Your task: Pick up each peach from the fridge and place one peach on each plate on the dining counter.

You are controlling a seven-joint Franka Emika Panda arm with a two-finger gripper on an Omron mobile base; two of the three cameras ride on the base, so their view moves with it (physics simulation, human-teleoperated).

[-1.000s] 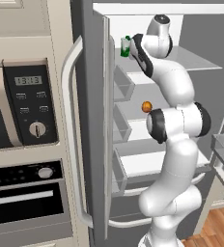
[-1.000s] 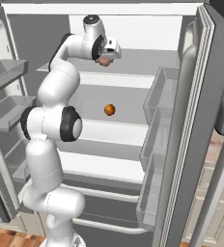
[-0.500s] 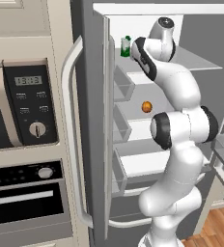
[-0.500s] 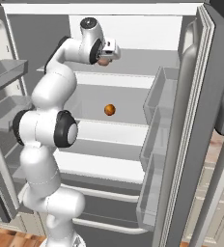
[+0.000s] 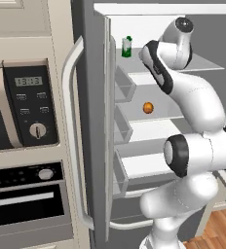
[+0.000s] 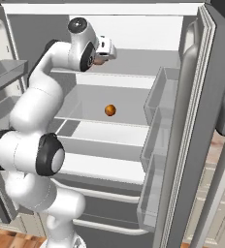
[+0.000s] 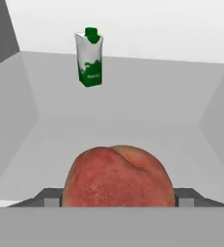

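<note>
The open fridge (image 6: 134, 29) shows white shelves. On its top shelf the tool (image 6: 104, 55) has drawn back slightly toward the doorway, closed on one peach (image 7: 118, 177); the other peach (image 6: 110, 110) waits one shelf below.

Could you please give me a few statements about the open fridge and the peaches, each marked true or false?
1. A peach sits right at the gripper, on the fridge's upper shelf. True.
2. A second peach lies on a lower shelf. True.
3. The green-and-white carton lies tipped over. False: it stands upright.
4. The carton touches the near peach. False: it stands apart, farther back.
5. The fridge doors are closed. False: both stand open.
</note>
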